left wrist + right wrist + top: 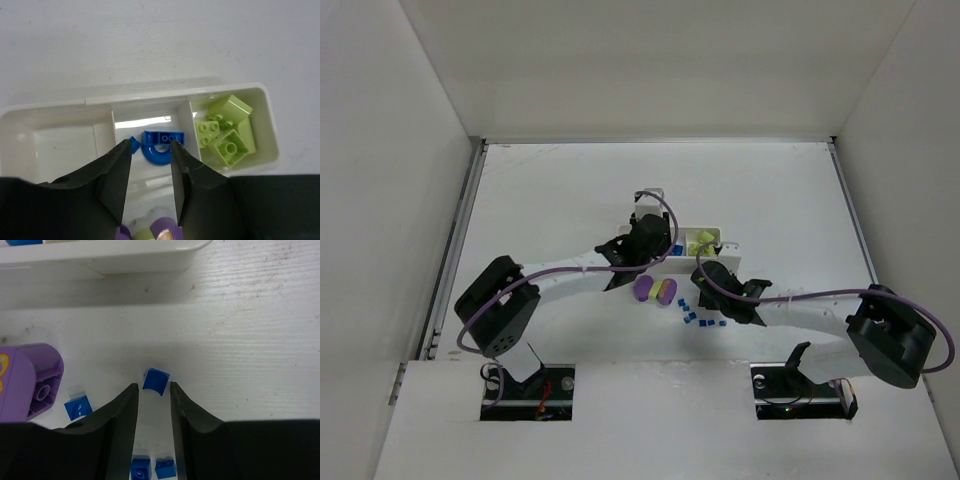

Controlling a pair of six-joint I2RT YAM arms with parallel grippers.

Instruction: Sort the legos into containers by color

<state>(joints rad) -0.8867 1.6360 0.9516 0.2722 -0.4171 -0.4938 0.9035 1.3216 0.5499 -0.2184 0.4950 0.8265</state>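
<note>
Blue arch [161, 148]: L-wrist cam only

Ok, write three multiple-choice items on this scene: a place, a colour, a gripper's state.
1. Where does the blue arch piece lie?
A. the white tray's middle compartment
B. on the table
C. the tray's left compartment

2. What colour are the piled bricks in the tray's end compartment?
A. red
B. yellow-green
C. purple

3. How does the right gripper stand?
A. shut on a red brick
B. shut, empty
C. open, a small blue brick at its fingertips

1 A: dividers flank the arch.
2 B: the left wrist view shows them yellow-green.
3 C: a gap shows between the jaws; the brick lies on the table.
</note>
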